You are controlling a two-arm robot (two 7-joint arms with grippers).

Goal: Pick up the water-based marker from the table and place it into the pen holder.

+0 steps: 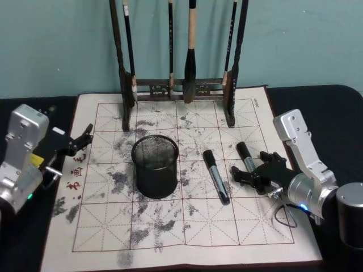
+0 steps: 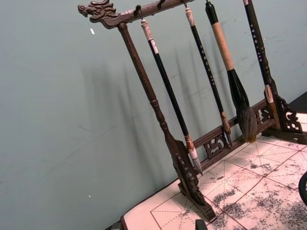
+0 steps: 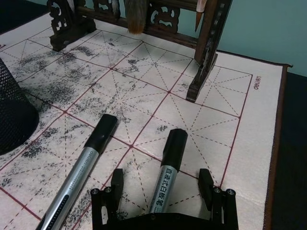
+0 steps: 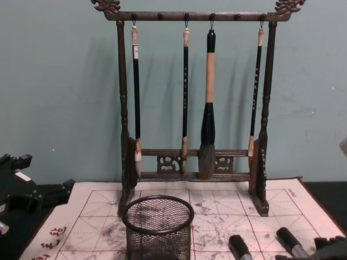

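The water-based marker (image 3: pixel 169 165), grey-barrelled with a black cap, lies on the gridded mat right of centre (image 1: pixel 245 153). My right gripper (image 3: pixel 161 184) is open and low over the mat, one finger on each side of the marker's barrel without closing on it; in the head view the right gripper (image 1: pixel 252 173) sits at the marker's near end. The pen holder (image 1: pixel 155 164), a short black mesh cup, stands upright at the mat's middle (image 4: pixel 157 225) and holds nothing I can see. My left gripper (image 1: pixel 79 141) rests open at the mat's left edge.
A second similar marker (image 1: pixel 216 175) lies between the pen holder and the right gripper. The tall wooden brush rack (image 1: pixel 181 90) with several hanging brushes stands at the back of the mat (image 1: pixel 187 226). Black table surrounds the mat.
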